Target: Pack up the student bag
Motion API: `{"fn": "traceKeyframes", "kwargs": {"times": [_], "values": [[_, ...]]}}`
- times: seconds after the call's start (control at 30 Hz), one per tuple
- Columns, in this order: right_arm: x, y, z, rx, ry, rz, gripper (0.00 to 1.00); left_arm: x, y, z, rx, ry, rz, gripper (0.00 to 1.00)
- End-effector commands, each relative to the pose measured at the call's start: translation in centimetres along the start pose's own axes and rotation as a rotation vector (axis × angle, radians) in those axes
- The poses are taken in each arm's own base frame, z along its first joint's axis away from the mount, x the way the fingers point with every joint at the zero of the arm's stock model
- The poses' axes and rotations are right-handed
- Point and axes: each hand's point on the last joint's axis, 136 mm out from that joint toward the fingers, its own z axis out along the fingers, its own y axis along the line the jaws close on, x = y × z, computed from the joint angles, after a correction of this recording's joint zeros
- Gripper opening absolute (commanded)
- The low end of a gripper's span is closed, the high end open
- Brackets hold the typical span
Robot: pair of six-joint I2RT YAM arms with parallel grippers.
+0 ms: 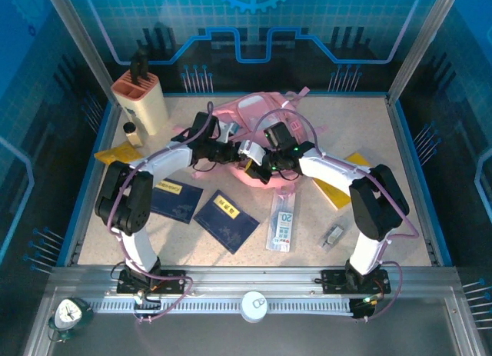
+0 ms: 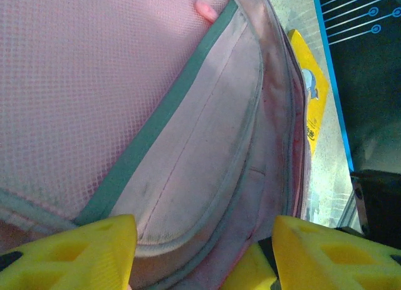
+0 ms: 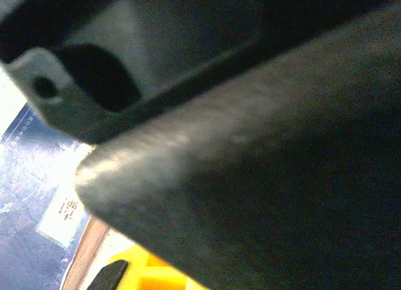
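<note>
Nearest my bases, a navy booklet (image 1: 176, 198), a second navy booklet (image 1: 225, 221), a clear ruler pack (image 1: 283, 221) and a small clip-like piece (image 1: 333, 235) lay loose on the table (image 1: 400, 141), none of them packed yet. I judged the step as opening the bag before loading. Past them my left gripper (image 1: 231, 151) and right gripper (image 1: 256, 162) met over the near edge of the student bag (image 1: 254, 114), which lay flat at mid-table toward the far side. In the left wrist view my yellow fingers (image 2: 81, 255) were spread wide, with pink mesh and a grey-trimmed inner pocket between them and nothing pinched that I could see. The right wrist view was blocked by a dark blurred body up close, so I could not tell that gripper's opening or load. Next move, as I read it: one gripper holds the flap up while the other backs out for a booklet — the wrists were crowded, so part them carefully. A yellow book (image 1: 338, 188) sat just right of the bag and a crinkly yellow packet (image 1: 115, 154) lay to the left. A pen holder (image 1: 140, 102) and small bottle (image 1: 132, 133) stood far left — freest room was far right.
</note>
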Motion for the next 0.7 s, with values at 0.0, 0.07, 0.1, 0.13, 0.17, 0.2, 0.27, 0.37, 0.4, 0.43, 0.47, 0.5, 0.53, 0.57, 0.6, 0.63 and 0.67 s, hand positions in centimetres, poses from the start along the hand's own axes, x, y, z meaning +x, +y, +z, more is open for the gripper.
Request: {"fn": "traceKeyframes", "kwargs": {"times": [0.0, 0.07, 0.1, 0.13, 0.17, 0.2, 0.27, 0.37, 0.4, 0.43, 0.47, 0.5, 0.53, 0.57, 0.6, 0.63, 0.67], "values": [[-3.7, -1.0, -2.5, 0.039, -0.136, -0.063, 0.00, 1.9, -1.3, -0.9, 0.015, 0.036, 0.040, 0.57], [-3.7, -1.0, -2.5, 0.039, -0.136, -0.062, 0.00, 2.3, -0.8, -1.2, -0.013, 0.039, 0.037, 0.53], [-3.7, -1.0, -2.5, 0.039, -0.137, -0.062, 0.00, 2.5, -0.8, -1.3, -0.017, 0.044, 0.035, 0.53], [-3.8, -1.0, -2.6, 0.039, -0.138, -0.063, 0.00, 2.7, -0.7, -1.5, -0.027, 0.046, 0.032, 0.52], [-3.9, -1.0, -2.7, 0.040, -0.141, -0.065, 0.00, 2.9, -0.5, -1.7, -0.044, 0.046, 0.023, 0.51], [-3.9, -0.9, -2.7, 0.041, -0.142, -0.067, 0.00, 3.2, -0.5, -1.9, -0.046, 0.046, 0.015, 0.50], [-3.9, -1.0, -2.8, 0.047, -0.142, -0.073, 0.00, 3.6, -0.8, -2.4, -0.039, 0.031, 0.000, 0.49], [-3.8, -1.1, -2.9, 0.052, -0.142, -0.080, 0.00, 4.3, -0.7, -3.4, -0.069, 0.013, -0.030, 0.47], [-3.7, -1.1, -3.0, 0.056, -0.139, -0.085, 0.00, 4.5, -0.8, -3.9, -0.077, 0.005, -0.044, 0.45], [-3.6, -1.2, -3.0, 0.062, -0.132, -0.092, 0.00, 4.7, -1.2, -4.5, -0.079, -0.013, -0.048, 0.45], [-3.4, -1.3, -3.0, 0.072, -0.124, -0.100, 0.00, 4.5, -1.5, -5.2, -0.092, -0.047, -0.054, 0.44], [-3.2, -1.4, -3.0, 0.077, -0.119, -0.105, 0.00, 4.4, -1.5, -5.8, -0.106, -0.077, -0.067, 0.44], [-3.1, -1.5, -3.0, 0.086, -0.112, -0.115, 0.00, 4.4, -1.6, -6.4, -0.119, -0.100, -0.080, 0.43], [-3.0, -1.6, -3.1, 0.093, -0.108, -0.121, 0.00, 4.4, -1.5, -6.7, -0.131, -0.113, -0.086, 0.44], [-3.1, -1.6, -3.2, 0.096, -0.108, -0.125, 0.00, 4.3, -1.2, -7.1, -0.157, -0.124, -0.103, 0.46], [-3.2, -1.6, -3.4, 0.093, -0.112, -0.129, 0.00, 4.2, -0.5, -7.2, -0.204, -0.129, -0.118, 0.47], [-3.2, -1.5, -3.4, 0.092, -0.114, -0.130, 0.00, 4.2, -0.2, -7.1, -0.220, -0.116, -0.120, 0.47]]}}
